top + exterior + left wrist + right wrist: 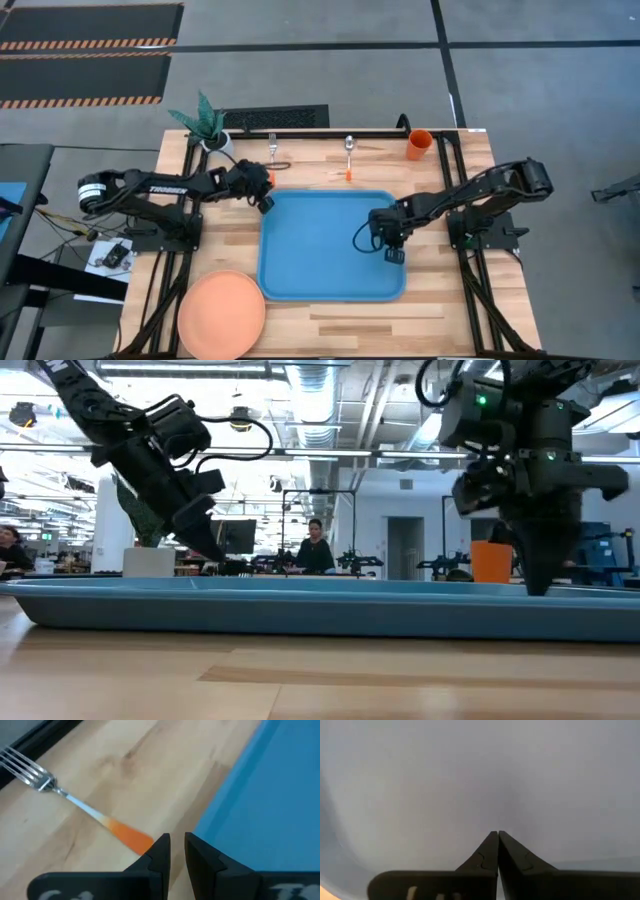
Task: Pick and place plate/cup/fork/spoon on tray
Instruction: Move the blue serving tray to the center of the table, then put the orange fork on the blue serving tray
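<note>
The blue tray lies in the middle of the table. The fork lies flat on the wood beyond the tray's far left corner, tines toward the far edge. My left gripper is at the fork's orange handle end, over the tray's far left rim, its fingers a narrow gap apart with nothing between them. My right gripper is shut and empty, low over the tray's right part. The spoon, the cup and the plate rest on the table. My left gripper stands beside the free end of the fork's orange handle, which runs up to the outer side of one finger and is hidden behind it. I cannot tell whether the finger touches the handle. The fork lies flat on the table.
A white pot with a green plant stands at the far left corner, close to the fork. The spoon lies beyond the tray's far edge, the cup at the far right, the plate at the near left corner. People show in the room behind.
</note>
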Controlling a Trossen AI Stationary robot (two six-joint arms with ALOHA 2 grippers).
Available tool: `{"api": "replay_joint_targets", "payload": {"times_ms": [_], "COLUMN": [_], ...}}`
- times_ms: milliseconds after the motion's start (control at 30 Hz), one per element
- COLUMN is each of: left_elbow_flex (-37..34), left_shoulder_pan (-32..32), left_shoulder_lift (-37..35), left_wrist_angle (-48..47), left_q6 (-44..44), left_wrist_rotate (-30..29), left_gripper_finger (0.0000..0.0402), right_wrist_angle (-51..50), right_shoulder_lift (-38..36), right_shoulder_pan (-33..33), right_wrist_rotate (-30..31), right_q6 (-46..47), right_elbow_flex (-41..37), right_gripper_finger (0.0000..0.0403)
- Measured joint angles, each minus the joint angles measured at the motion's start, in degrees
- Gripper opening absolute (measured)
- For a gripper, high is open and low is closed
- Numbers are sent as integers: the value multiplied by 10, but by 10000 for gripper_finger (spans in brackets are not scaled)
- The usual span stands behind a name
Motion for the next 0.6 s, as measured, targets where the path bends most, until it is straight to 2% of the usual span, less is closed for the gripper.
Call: {"api": "replay_joint_targets", "payload": {"times_ms": [267,400,600], "left_elbow_flex": [72,117,223], "left_shoulder_pan": [81,106,117], "left_shoulder_lift": [7,26,89], "left_wrist_angle": [-110,-164,-237], "left_q6": [-46,-57,-47], "left_wrist_rotate": [46,47,51], "left_gripper_finger": [46,51,81], "right_wrist_angle": [58,199,459], "right_shoulder_lift": [-65,-73,-73], "right_shoulder_pan": [-75,-144,-221], "right_wrist_rotate": [0,-39,-54], "right_q6": [-119,-185,-194], "right_elbow_flex": [0,-40,-93], "right_gripper_finger": [6,5,6]}}
